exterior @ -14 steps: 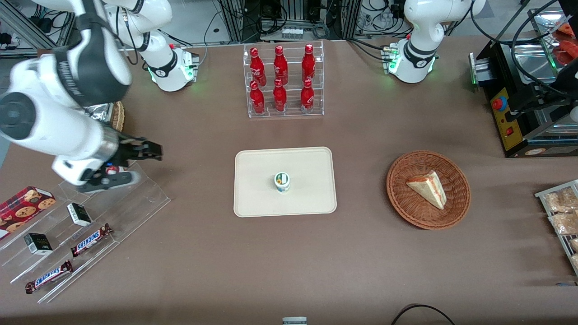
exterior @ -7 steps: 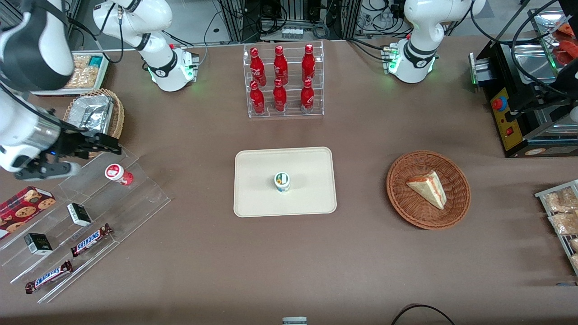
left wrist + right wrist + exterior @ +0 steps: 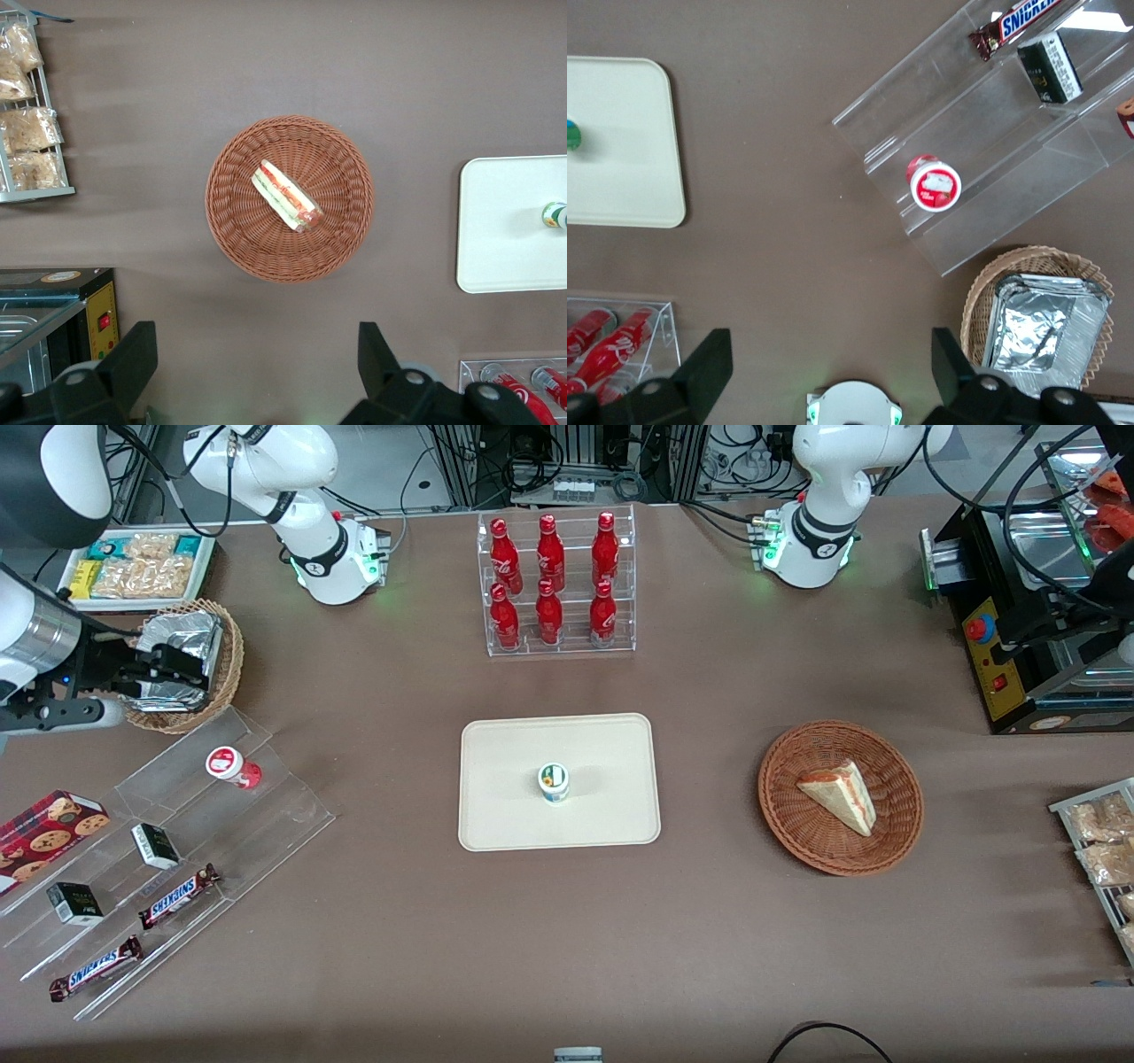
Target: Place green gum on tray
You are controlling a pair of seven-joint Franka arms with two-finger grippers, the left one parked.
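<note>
Since the gum point(image 3: 554, 782) stands upright mid-tray point(image 3: 496, 815), placement looks complete; pincer point(image 3: 182, 675) spread wide, empty, over the foil basket point(image 3: 226, 682).

We see the gripper point(image 3: 180, 672) over the foil basket point(image 3: 232, 657), hiding part of its rim. In the right wrist view its spread fingers point(image 3: 709, 363) are cut off by the frame's edge. That view also crops the tray point(image 3: 629, 142) and leaves only a sliver of the gum point(image 3: 571, 135). The gum's label is too small to read in any view. The cookie box point(image 3: 44, 828) and the snack rack point(image 3: 1099, 850) both run off the front view's edges.
</note>
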